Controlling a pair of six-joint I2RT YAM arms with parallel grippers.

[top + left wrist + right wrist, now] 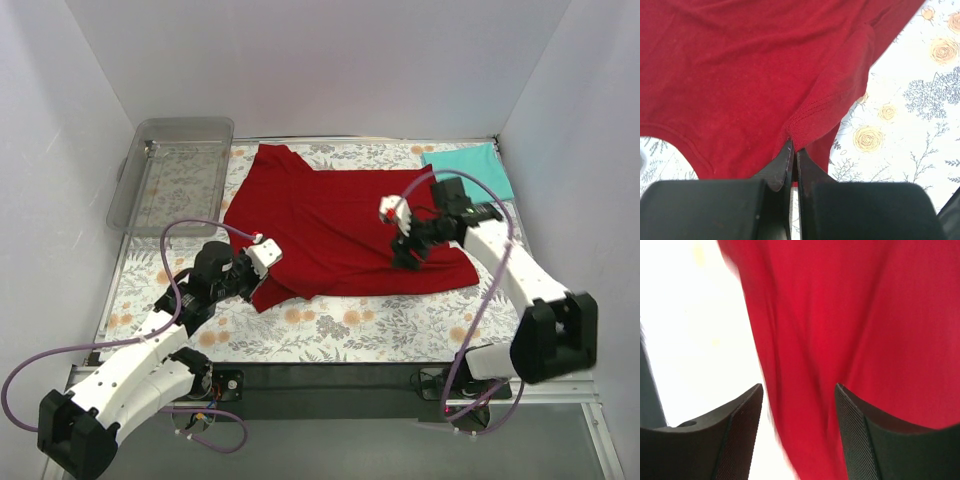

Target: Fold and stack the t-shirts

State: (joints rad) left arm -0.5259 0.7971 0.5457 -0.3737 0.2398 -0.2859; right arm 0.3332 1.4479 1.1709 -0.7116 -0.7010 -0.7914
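Left wrist only: left gripper (792,150) tight on red shirt (740,75) hem; right gripper (799,387) agape.

No readable text, labels or numbers in any view. dark red t-shirt (340,230): plain, no print, no legible tag. teal t-shirt (470,168): plain. floral tablecloth (400,320): pattern only, no lettering.

Blurry red shirt (850,315) in right wrist view; teal shirt (468,160) partly behind right arm (512,268)
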